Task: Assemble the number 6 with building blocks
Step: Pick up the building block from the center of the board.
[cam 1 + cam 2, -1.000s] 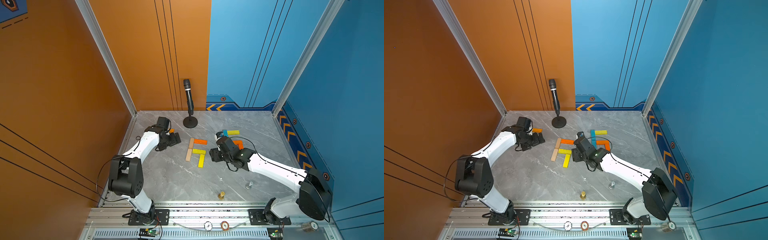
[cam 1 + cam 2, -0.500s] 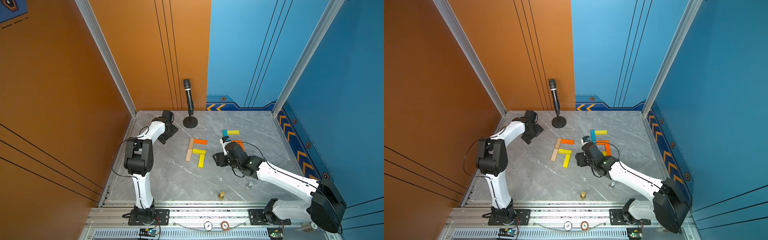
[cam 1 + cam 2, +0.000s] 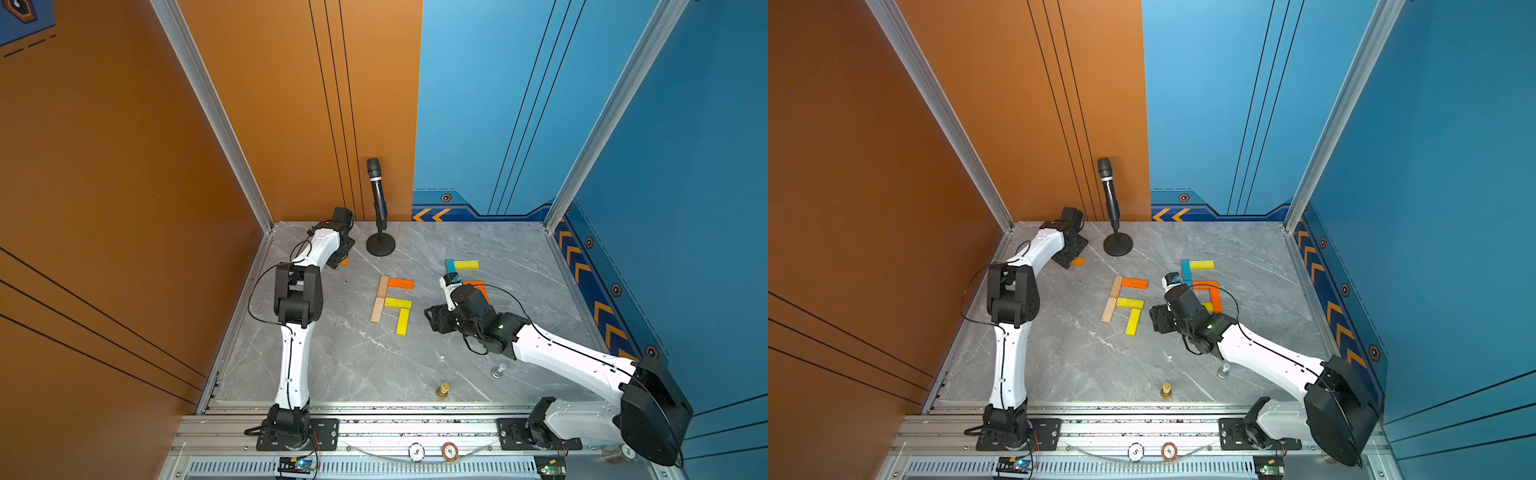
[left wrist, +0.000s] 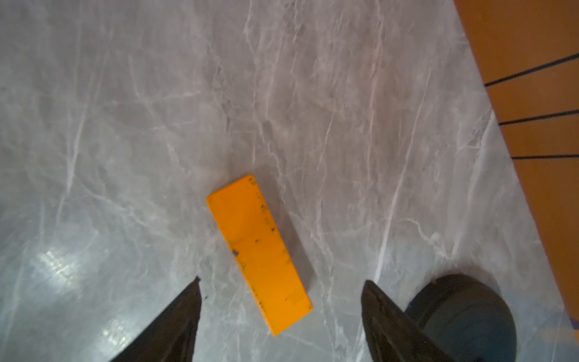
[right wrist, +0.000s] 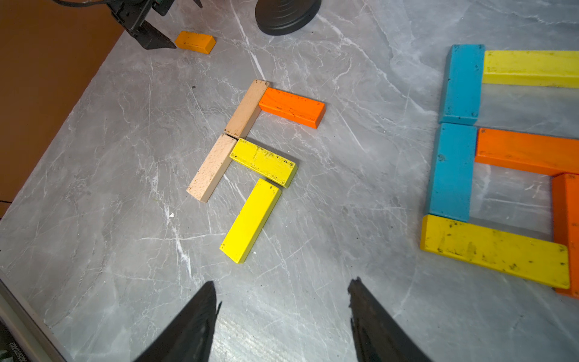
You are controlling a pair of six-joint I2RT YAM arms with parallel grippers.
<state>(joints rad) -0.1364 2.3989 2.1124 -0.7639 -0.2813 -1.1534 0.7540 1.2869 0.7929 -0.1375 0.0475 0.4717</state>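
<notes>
- Lacking only a bottom stroke, the unfinished 6 [image 3: 397, 302] lies flat on the desk [image 5: 344, 203] ahead of the right end effector [image 5: 284, 282]. Two tan bars [image 5: 247, 108] laid end to end make the spine, an orange bar [image 5: 291, 106] the top, one yellow bar [image 5: 263, 161] the middle and a second yellow bar [image 5: 250, 219] the lower side.
- The loose orange block [image 4: 260, 254], which I take to be the missing stroke, lies flat just ahead of the left end effector [image 4: 281, 280]. Its near end sits in the gap between the two fingers and touches neither, as far as the view shows.
- The left end effector's fingers stand apart around that block and grip nothing. The pick-up, the carry and the placing under the spine are all left to do.
- The right end effector is likewise spread and empty over bare desk, short of the yellow bars.
- A finished 6 [image 5: 452, 172] of blue, yellow and orange bars sits close beside the right end effector.
- The microphone stand [image 4: 463, 316] has its base just beside one left finger, so the closing and lift call for care.
</notes>
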